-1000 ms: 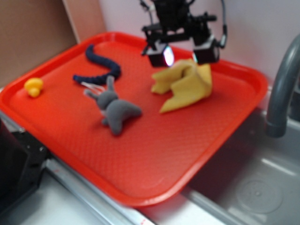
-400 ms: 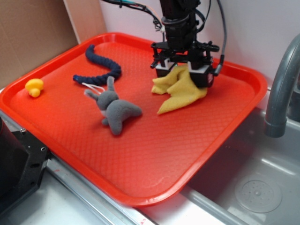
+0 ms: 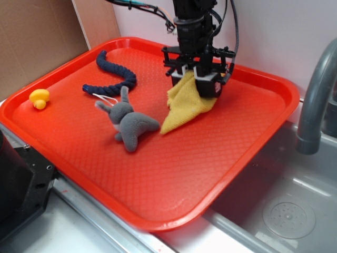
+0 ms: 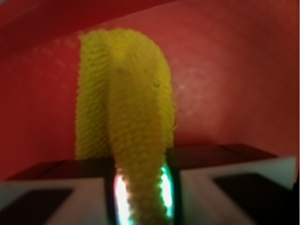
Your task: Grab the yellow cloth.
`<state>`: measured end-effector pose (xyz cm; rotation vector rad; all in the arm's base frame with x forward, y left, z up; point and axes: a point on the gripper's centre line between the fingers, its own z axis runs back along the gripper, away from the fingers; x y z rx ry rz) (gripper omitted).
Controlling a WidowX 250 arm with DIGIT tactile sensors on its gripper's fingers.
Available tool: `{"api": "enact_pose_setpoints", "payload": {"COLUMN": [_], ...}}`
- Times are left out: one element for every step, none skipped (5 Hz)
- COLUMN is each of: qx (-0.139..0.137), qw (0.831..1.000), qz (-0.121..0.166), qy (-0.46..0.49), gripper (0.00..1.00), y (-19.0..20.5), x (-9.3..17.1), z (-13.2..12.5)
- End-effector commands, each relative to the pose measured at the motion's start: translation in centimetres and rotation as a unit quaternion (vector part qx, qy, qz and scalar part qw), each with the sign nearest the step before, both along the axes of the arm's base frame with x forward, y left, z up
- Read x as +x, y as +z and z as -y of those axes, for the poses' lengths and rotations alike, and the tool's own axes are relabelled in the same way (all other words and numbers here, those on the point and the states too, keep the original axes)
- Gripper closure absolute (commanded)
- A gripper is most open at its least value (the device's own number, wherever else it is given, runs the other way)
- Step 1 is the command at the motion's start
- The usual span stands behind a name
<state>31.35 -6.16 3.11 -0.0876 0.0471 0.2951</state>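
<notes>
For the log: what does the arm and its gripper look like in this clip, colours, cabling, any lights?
The arm is black, with loose black cables looping off both sides of the wrist. The gripper has a black crossbar and blocky fingers with pale faces. In the wrist view, the fingers look white with dark panels, and the inner pads glow white with green and reddish fringes.

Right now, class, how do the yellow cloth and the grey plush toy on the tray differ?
The cloth is mustard yellow; the toy is grey. The cloth is pinched in the gripper jaws, bunched and trailing to the tray; the toy lies flat and free. Both are soft, similar in size, on the same tray.
</notes>
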Motion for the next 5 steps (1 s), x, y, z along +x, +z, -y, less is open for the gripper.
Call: {"api": "enact_pose_setpoints", "payload": {"qx": [0.026, 0.052, 0.072, 0.086, 0.087], "qw": [0.997, 0.987, 0.987, 0.989, 0.990], "qz": [0.012, 0.048, 0.053, 0.054, 0.058], "qy": [-0.074, -0.142, -0.133, -0.107, -0.090], "gripper": [1.00, 1.00, 1.00, 1.00, 1.00], "y": [5.8, 10.9, 15.9, 19.5, 19.7], "x": [0.5, -2.1, -5.6, -10.3, -13.4], "z": [-0.4, -2.2, -4.1, -6.0, -6.5]}}
